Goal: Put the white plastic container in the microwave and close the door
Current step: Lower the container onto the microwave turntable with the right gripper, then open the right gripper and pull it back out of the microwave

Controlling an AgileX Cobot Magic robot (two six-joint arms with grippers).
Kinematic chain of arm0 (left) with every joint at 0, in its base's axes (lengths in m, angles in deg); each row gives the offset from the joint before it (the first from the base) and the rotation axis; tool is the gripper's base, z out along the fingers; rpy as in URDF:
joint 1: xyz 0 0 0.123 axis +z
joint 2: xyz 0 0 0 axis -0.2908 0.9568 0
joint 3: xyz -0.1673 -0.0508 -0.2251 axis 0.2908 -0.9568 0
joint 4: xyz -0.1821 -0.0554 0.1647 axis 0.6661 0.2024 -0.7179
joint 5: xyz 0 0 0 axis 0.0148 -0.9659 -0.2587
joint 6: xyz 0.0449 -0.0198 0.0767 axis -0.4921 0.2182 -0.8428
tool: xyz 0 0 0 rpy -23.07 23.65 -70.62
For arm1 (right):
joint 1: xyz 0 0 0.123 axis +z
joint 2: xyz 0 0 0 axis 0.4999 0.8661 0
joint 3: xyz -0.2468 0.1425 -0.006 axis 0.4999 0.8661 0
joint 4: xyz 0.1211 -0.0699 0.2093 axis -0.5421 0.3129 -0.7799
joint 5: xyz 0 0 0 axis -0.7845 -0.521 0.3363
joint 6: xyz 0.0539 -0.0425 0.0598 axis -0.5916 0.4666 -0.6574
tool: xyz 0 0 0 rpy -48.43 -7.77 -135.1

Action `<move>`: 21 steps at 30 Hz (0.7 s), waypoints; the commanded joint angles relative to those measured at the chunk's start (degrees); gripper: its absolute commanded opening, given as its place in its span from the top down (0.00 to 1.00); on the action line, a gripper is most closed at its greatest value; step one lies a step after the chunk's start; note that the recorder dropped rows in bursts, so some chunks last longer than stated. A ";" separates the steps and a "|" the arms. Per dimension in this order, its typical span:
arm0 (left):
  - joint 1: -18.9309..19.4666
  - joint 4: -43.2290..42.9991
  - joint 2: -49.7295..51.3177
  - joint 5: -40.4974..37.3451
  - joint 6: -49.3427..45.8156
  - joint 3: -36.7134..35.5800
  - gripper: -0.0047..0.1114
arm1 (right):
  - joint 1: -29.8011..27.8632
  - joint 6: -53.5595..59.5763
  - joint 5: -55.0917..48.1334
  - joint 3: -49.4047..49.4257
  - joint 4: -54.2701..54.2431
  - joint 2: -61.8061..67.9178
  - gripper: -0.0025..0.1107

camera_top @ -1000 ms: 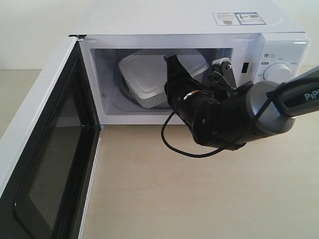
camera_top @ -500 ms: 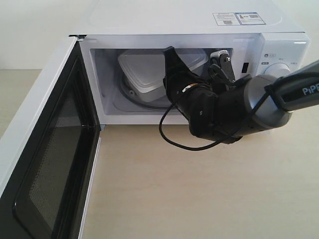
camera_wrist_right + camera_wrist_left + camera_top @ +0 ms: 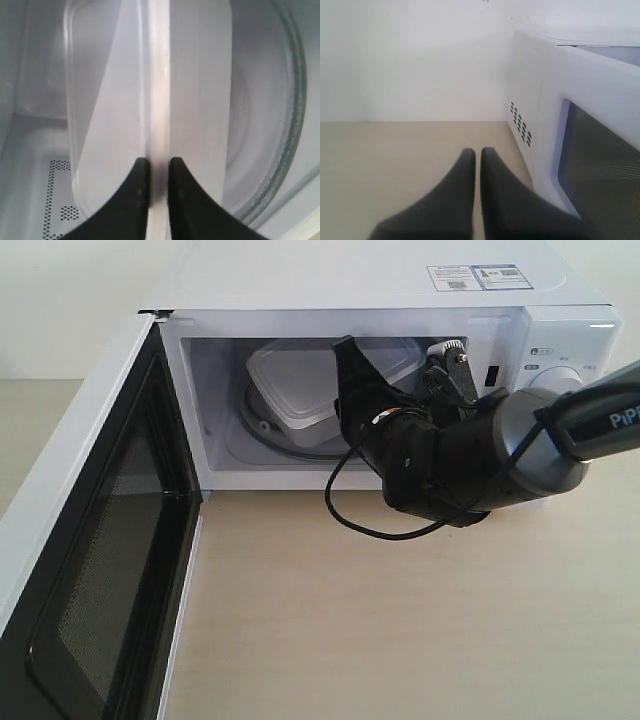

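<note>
The white plastic container was clamped by its rim between the black fingers of the right gripper. The glass turntable was seen just beyond it, inside the microwave.

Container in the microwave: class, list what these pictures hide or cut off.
Exterior view: the right arm covers the container's right side and the right tool's grip.
Right wrist view: the frame cuts off the container's far end; its underside is hidden.
Exterior view: the door's lower part is cropped; the left tool is absent.
</note>
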 commanded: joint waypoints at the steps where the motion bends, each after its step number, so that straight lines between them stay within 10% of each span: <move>1: 0.29 -0.01 -0.36 0.34 0.61 -0.21 0.92 | -0.49 0.68 1.11 -0.50 0.79 -0.19 0.98; 12: 0.29 -0.01 -0.36 0.34 0.61 -0.21 0.92 | -0.49 -0.14 -0.99 -0.50 -0.96 -0.19 0.73; 21: 0.29 -0.01 -0.36 0.34 0.61 -0.21 0.92 | 0.25 2.19 -1.89 -0.50 1.80 -0.32 0.73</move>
